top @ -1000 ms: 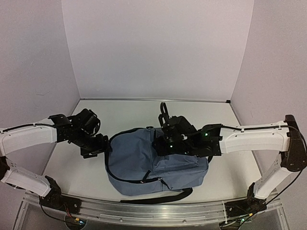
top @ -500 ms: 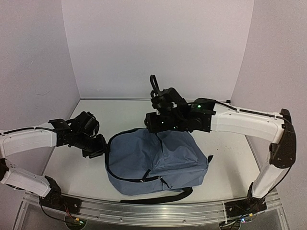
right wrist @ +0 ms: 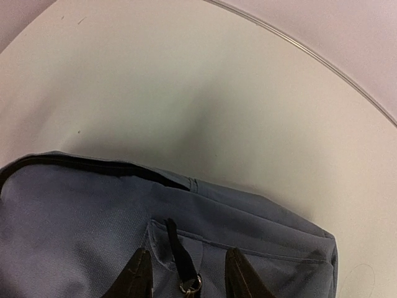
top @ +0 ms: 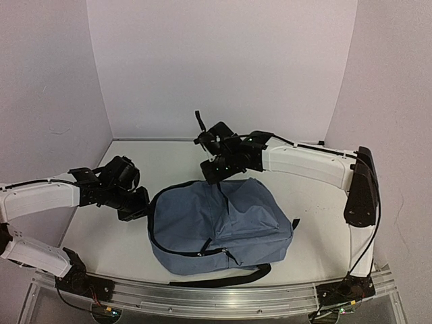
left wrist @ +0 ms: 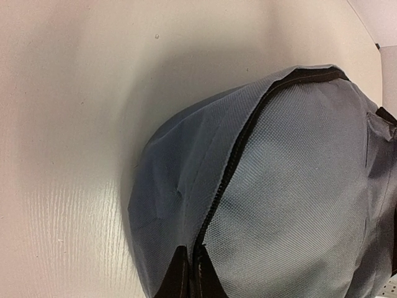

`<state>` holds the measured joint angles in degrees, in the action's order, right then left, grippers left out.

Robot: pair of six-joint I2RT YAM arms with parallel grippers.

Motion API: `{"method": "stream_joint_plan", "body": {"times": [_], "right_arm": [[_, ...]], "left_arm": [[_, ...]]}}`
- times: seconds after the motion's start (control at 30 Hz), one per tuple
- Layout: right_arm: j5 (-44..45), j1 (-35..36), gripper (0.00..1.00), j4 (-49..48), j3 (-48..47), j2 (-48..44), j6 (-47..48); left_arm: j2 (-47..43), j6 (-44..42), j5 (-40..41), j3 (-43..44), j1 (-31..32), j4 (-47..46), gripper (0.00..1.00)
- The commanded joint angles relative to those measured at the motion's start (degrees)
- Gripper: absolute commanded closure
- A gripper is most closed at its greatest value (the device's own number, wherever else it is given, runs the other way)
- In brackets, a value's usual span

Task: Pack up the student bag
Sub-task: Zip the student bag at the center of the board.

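From left edge of frame, left arm [top: 40,196] reaches in low, forearm near level. At its tip, left gripper [top: 137,204] sits at left rim of bag [top: 216,226]. Wrist view: fingers [left wrist: 177,279] pressed together, pinching fabric at zipper [left wrist: 232,161]. Bag flat on table [top: 324,229], lower centre; long axis left-right, rounded zippered end toward left. From right, right arm [top: 304,162] stretches to centre, wrist tipped down over bag's far edge; right gripper [right wrist: 189,276] spread, black pull tab [right wrist: 177,242] between fingers.
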<state>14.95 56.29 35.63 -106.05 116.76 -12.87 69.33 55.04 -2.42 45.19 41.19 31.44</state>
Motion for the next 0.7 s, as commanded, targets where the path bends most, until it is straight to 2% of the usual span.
{"method": "stream_joint_plan", "body": {"times": [0.0, 0.37, 0.57, 0.63, 0.67], "right_arm": [[-1.12, 0.08, 0.67, 0.56, -3.72, 2.47, 3.04], [-0.04, -0.58, 0.77, 1.08, -5.82, 6.33, 3.72], [-0.08, -0.81, 0.92, 1.10, -6.01, 7.23, 3.64], [-0.07, -0.87, 1.00, 0.99, -6.17, 7.20, 3.45], [-0.08, -0.86, 1.00, 0.95, -6.18, 6.96, 3.29]], "left_arm": [[0.31, 0.15, -0.14, -0.09, -0.29, -1.72, 1.00], [0.22, 0.15, -0.18, 0.24, -0.32, -1.04, 1.00], [-0.16, 0.15, 0.40, 0.34, -0.32, -0.32, 1.00], [-0.36, 0.23, 0.66, 0.35, -0.32, -0.07, 1.00], [-0.48, 0.30, 0.92, 0.34, -0.32, -0.04, 1.00]]}}
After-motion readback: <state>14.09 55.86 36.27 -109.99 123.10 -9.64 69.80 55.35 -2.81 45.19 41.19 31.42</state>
